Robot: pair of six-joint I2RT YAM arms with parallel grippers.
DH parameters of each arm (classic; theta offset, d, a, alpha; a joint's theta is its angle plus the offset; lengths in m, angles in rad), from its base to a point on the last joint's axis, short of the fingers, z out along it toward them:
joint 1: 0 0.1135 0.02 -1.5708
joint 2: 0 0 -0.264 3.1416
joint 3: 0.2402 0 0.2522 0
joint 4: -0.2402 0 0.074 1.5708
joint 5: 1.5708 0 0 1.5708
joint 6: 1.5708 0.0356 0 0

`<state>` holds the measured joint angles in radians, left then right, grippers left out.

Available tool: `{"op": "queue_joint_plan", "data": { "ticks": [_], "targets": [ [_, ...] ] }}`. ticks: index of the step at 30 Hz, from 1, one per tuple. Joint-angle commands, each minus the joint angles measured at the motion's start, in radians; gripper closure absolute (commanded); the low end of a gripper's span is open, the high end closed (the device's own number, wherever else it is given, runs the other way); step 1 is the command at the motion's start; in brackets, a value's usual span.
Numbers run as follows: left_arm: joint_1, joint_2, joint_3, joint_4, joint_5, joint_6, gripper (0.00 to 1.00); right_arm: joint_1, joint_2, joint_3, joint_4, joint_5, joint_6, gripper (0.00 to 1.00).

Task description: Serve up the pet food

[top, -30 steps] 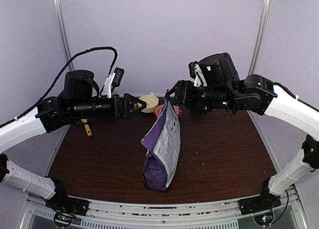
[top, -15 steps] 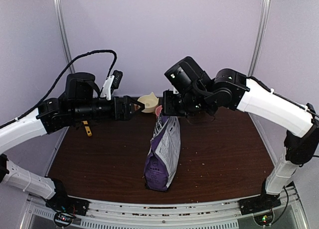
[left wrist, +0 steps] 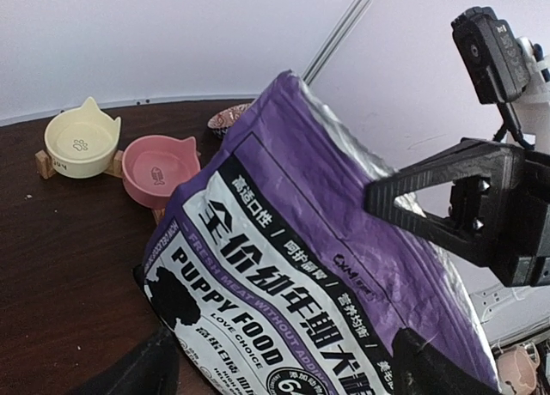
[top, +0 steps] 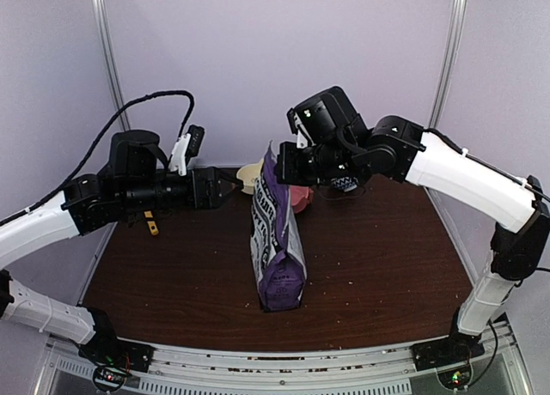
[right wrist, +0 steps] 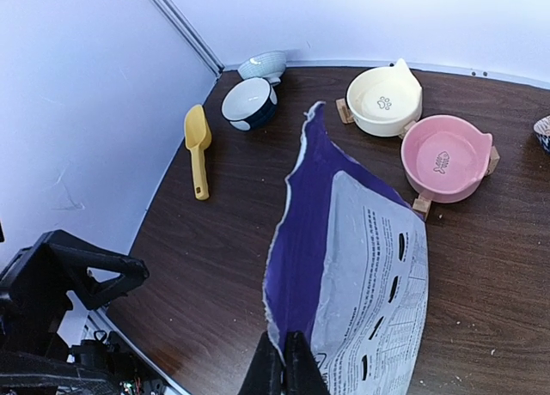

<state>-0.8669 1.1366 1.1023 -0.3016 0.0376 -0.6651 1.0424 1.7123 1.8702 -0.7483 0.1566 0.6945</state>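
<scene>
Pinching the torn top edge of the purple puppy food bag (top: 277, 240) with the right fingers (right wrist: 284, 365) clamped shut on the film, holding it upright mid-worktop (top: 172, 275), near the pink bowl (right wrist: 443, 159). Hovering just beside its printed face with the left fingers (top: 229, 186) spread wide, apparently not touching. Likely handling heavy, floppy and slick; gripping best along that top edge.

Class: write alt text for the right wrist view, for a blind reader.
The right end effector, shut, pinches the top edge of the purple pet food bag. Beyond it on the table lie a yellow scoop, a cream bowl and a pink bowl.
</scene>
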Motion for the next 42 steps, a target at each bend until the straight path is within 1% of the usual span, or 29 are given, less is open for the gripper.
{"op": "queue_joint_plan", "data": {
  "ticks": [1, 2, 3, 5, 6, 8, 10, 12, 16, 17, 24, 27, 34, 42],
  "targets": [
    [0.016, -0.010, -0.038, 0.077, 0.031, -0.034, 0.11, -0.020, -0.026, -0.036, 0.151, -0.020, 0.005, 0.94],
    [0.018, -0.011, -0.042, 0.083, 0.037, -0.039, 0.11, -0.024, -0.029, -0.041, 0.141, -0.023, 0.005, 0.86],
    [0.019, -0.008, -0.045, 0.086, 0.045, -0.041, 0.11, -0.025, -0.035, -0.043, 0.127, -0.022, 0.000, 0.76],
    [0.019, -0.007, -0.046, 0.090, 0.054, -0.044, 0.11, -0.026, -0.058, -0.042, 0.105, -0.019, -0.026, 0.62],
    [0.019, -0.007, -0.046, 0.092, 0.056, -0.044, 0.11, -0.027, -0.068, -0.043, 0.092, -0.017, -0.036, 0.57],
    [0.019, -0.005, -0.043, 0.093, 0.058, -0.044, 0.11, -0.027, -0.094, -0.047, 0.059, -0.010, -0.048, 0.54],
    [0.020, -0.003, -0.039, 0.095, 0.059, -0.042, 0.10, -0.026, -0.118, -0.060, 0.030, -0.008, -0.052, 0.54],
    [0.020, 0.002, -0.034, 0.094, 0.060, -0.041, 0.10, -0.027, -0.139, -0.077, 0.009, -0.010, -0.048, 0.56],
    [0.020, 0.016, -0.023, 0.093, 0.069, -0.039, 0.10, -0.021, -0.157, -0.100, -0.006, -0.034, -0.021, 0.66],
    [0.020, 0.019, -0.020, 0.093, 0.071, -0.039, 0.10, -0.016, -0.156, -0.101, -0.006, -0.044, -0.017, 0.67],
    [0.020, 0.032, -0.015, 0.094, 0.083, -0.041, 0.10, 0.016, -0.121, -0.083, -0.021, -0.078, -0.001, 0.68],
    [0.020, 0.033, -0.017, 0.094, 0.082, -0.042, 0.10, 0.022, -0.098, -0.067, -0.037, -0.085, -0.003, 0.73],
    [0.020, 0.027, -0.024, 0.096, 0.082, -0.045, 0.09, 0.027, -0.071, -0.039, -0.084, -0.054, 0.010, 0.82],
    [0.020, 0.026, -0.026, 0.097, 0.080, -0.045, 0.09, 0.028, -0.095, -0.066, -0.058, -0.054, 0.028, 0.84]
  ]
}}
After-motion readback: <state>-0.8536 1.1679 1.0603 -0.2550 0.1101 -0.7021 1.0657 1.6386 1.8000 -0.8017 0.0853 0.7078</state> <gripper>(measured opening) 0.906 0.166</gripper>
